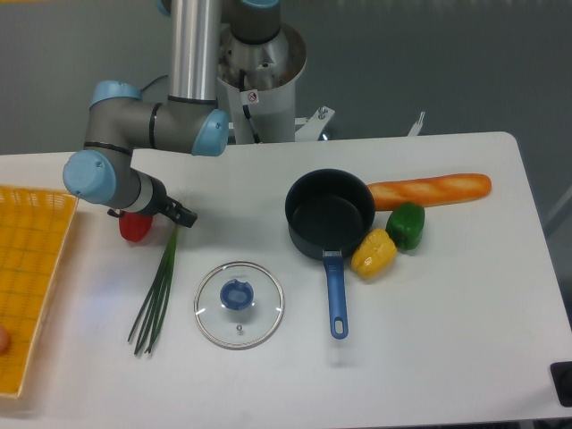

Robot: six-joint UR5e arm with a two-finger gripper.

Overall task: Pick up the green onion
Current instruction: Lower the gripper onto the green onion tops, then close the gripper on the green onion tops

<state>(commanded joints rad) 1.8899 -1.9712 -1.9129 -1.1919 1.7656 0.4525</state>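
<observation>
The green onion [157, 290] is seen lying flat on the white counter [447, 322], just to the left of the glass lid [239, 304], which is taken here as the landmark. Its stalks run from an upper end up and to the left of the lid down to a fanned lower end at the lid's lower left. The claw [179, 214] is found above and to the left of the lid, at the upper end of the green onion; only a dark tip is shown beneath the arm's wrist, and whether it is spread or pressed together cannot be told. Whether it touches the stalks cannot be told either. A red object [134, 227] is partly hidden behind the wrist, further left of the lid. A yellow basket [27, 268] is set at the far left edge of the counter, well apart from the lid. To the right of the lid, a dark pan [329, 214] with a blue handle is placed, its handle pointing down just beside the lid's right rim. Further right of the lid, a yellow bell pepper [374, 254] is seen touching the pan, with a green bell pepper [407, 225] just beside it, and a baguette [431, 189] is laid above them, near the pan's rim
</observation>
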